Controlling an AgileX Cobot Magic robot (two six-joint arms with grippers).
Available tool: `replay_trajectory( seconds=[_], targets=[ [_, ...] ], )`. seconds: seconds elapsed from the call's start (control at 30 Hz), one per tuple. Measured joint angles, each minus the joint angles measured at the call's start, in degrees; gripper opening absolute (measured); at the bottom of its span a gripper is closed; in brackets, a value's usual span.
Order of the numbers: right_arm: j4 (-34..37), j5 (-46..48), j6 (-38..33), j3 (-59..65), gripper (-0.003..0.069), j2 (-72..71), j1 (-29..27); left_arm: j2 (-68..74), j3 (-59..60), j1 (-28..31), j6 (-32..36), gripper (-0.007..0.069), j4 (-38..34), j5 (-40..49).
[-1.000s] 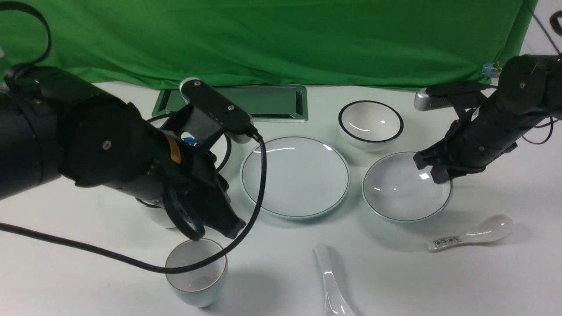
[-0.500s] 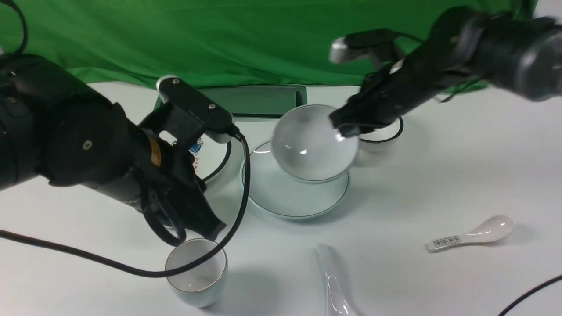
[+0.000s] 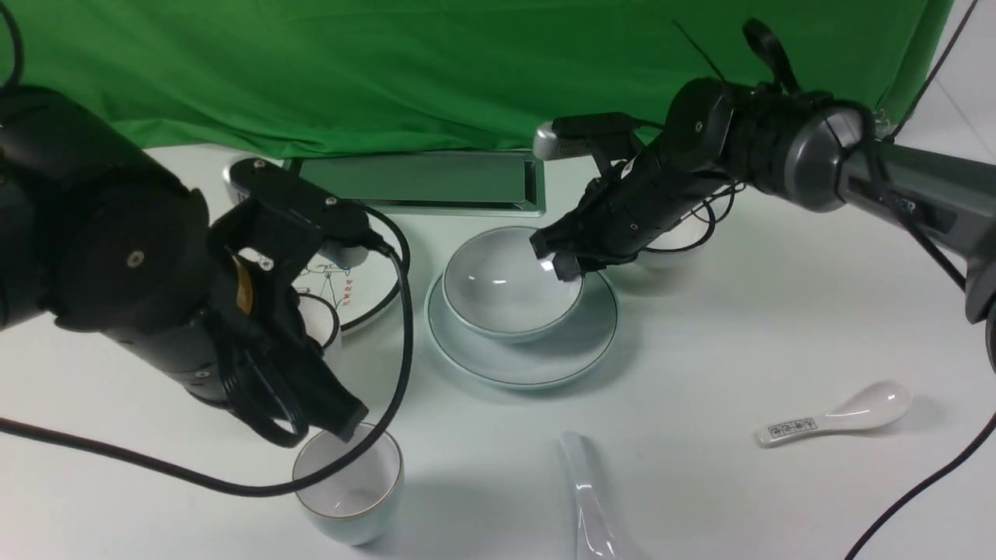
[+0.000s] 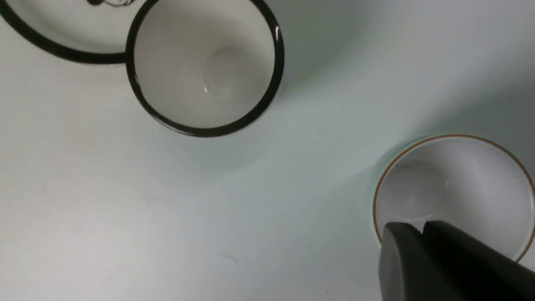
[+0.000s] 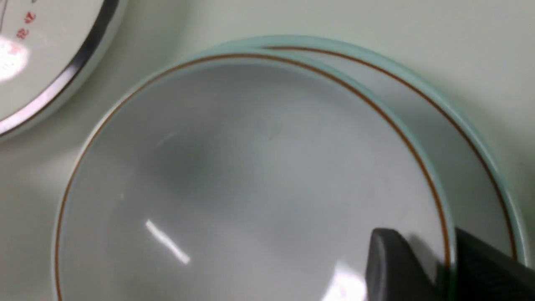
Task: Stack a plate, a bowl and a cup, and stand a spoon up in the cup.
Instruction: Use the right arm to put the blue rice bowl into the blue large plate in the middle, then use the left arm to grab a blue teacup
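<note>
The pale blue-grey bowl [image 3: 498, 292] sits in the pale blue-grey plate [image 3: 591, 342] at the table's middle. My right gripper [image 3: 559, 260] is shut on the bowl's right rim. In the right wrist view one finger is inside the bowl [image 5: 250, 179] and one outside, over the plate [image 5: 472, 138]. The pale cup [image 3: 350, 482] stands upright at the front left. My left gripper [image 3: 346, 424] is shut and empty just above its back rim; the left wrist view shows the closed tips [image 4: 422, 228] over the cup [image 4: 459, 184]. The plain white spoon [image 3: 591, 505] lies at the front centre.
A printed spoon [image 3: 840, 416] lies at the front right. A cartoon plate with a black rim [image 3: 354, 284] and a black-rimmed cup [image 4: 205, 71] are behind my left arm. A black-rimmed bowl [image 3: 669, 253] is mostly hidden behind my right arm. A metal panel [image 3: 436, 183] lies at the back.
My right gripper lifted the bowl from the right of the table, carried it left and lowered it onto the plate. My left arm moved a little to the left and towards the front, over the cup.
</note>
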Motion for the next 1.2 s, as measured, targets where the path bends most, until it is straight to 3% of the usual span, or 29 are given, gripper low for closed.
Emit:
replay_trajectory(
  seconds=[0.1,0.17,0.23,0.37,0.53,0.63,0.77,0.9,0.93,1.0,1.2],
  targets=[
    [-0.7,3.0,-0.1,-0.1,0.0339,-0.7,0.0,0.0,0.0,0.0,-1.4,0.0067,0.1,1.4],
    [-1.3,6.8,-0.4,-1.1,0.0419,-2.2,0.0,0.0,0.0,0.0,-2.2,0.0146,-0.2,1.7],
    [-2.1,9.8,-0.6,-2.2,0.0456,-3.9,0.0,0.0,0.1,0.0,-2.6,0.0215,-0.4,1.6],
    [-4.4,18.1,-2.8,-4.6,0.0468,-9.3,0.0,0.2,1.7,0.0,-3.5,0.0391,-1.4,-0.2],
    [-8.7,27.5,-4.3,-4.7,0.0438,-15.5,0.0,3.2,5.7,0.0,-3.7,0.0478,-1.6,-5.1],
    [-10.5,28.8,-4.5,-3.9,0.0421,-18.0,0.0,5.8,7.5,0.0,-4.4,0.0461,-1.6,-9.6],
    [-11.1,29.2,-4.5,-2.9,0.0401,-20.2,0.0,8.9,7.9,0.0,-4.9,0.0362,-1.6,-13.1],
    [-11.2,29.2,-4.3,-2.8,0.0373,-21.1,0.0,10.7,7.9,0.0,-4.9,0.0121,-1.5,-15.3],
    [-11.2,29.2,-4.2,-2.8,0.0372,-21.1,0.0,10.7,7.8,0.0,-4.9,0.0109,-1.5,-15.3],
    [-11.2,29.2,-3.6,-2.3,0.0354,-21.8,0.0,10.7,6.1,0.0,-3.6,0.0001,-1.6,-13.2],
    [-11.3,29.2,-3.2,-0.8,0.0338,-25.9,0.0,11.0,-8.1,0.0,3.1,-0.0003,-1.9,-6.9]
  ],
)
